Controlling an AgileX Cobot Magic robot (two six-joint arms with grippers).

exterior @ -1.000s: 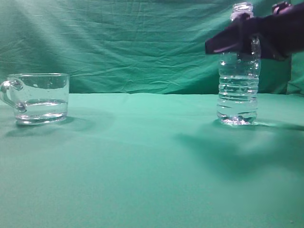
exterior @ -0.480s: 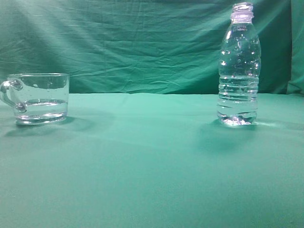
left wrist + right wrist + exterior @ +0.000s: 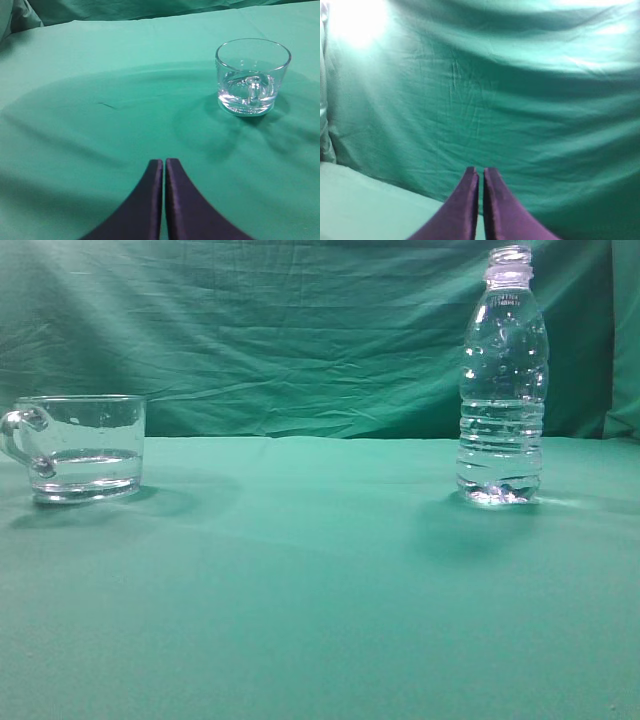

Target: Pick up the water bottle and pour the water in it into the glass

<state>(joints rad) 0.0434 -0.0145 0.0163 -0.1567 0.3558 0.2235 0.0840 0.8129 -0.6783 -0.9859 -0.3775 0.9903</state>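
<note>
- Green cloth covers the tabletop [image 3: 320,580] and hangs behind it, and no arm crosses the exterior view any more; a second ago a dark gripper reached across the neck of the water bottle [image 3: 502,380], and half a second ago it was already gone.
- We see the water bottle standing upright on the right, uncapped, with the water [image 3: 500,455] filling roughly its lower half, in the same spot as before.
- We find the glass [image 3: 85,447] well apart on the left, upright, already holding a shallow layer of liquid; its level looks unchanged.
- We note the right gripper [image 3: 479,172] has its fingers pressed together on nothing, facing the backdrop and not the bottle.
- We see the left gripper [image 3: 164,164] likewise closed and empty, above the tabletop near the glass.
- We judge that the right arm has let go and backed off, so either the pour is done or the grasp must begin anew.
</note>
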